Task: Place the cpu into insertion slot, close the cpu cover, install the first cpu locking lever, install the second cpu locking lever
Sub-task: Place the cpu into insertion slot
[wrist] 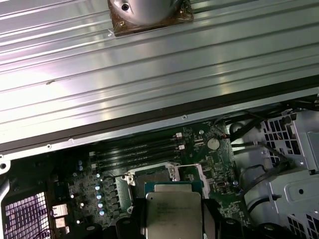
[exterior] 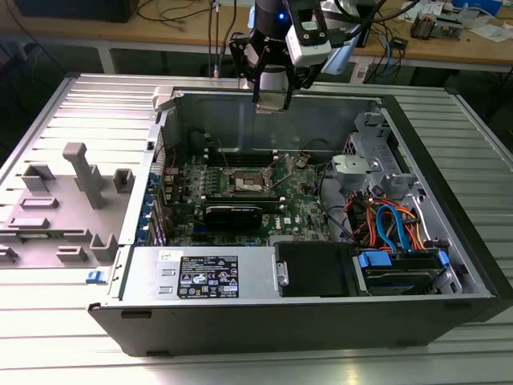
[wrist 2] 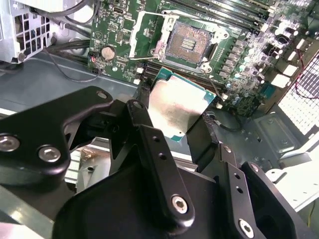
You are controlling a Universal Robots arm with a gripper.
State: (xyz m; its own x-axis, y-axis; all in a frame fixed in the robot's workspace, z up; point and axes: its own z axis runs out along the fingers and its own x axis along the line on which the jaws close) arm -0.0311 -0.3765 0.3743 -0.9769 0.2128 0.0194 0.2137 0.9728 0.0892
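Two fingers (wrist 2: 142, 122) of the gripper (wrist 2: 169, 119) clenched the cpu (wrist 2: 179, 104) flat between them, a jaw at either edge. Well below, cpu cover (wrist 2: 148, 32) stood open beside the bare insertion slot (wrist 2: 188, 42) on the green board (wrist 2: 107, 30).

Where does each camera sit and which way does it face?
Exterior view: off the arm, looking down into the open computer case; shows the arm and gripper above it.
Second wrist view: at the wrist, looking past the dark fingers at the held cpu and open insertion slot.
First wrist view: at the wrist, looking over the finger-held cpu toward the green board and ribbed table.
Both wrist views share cpu and slot.
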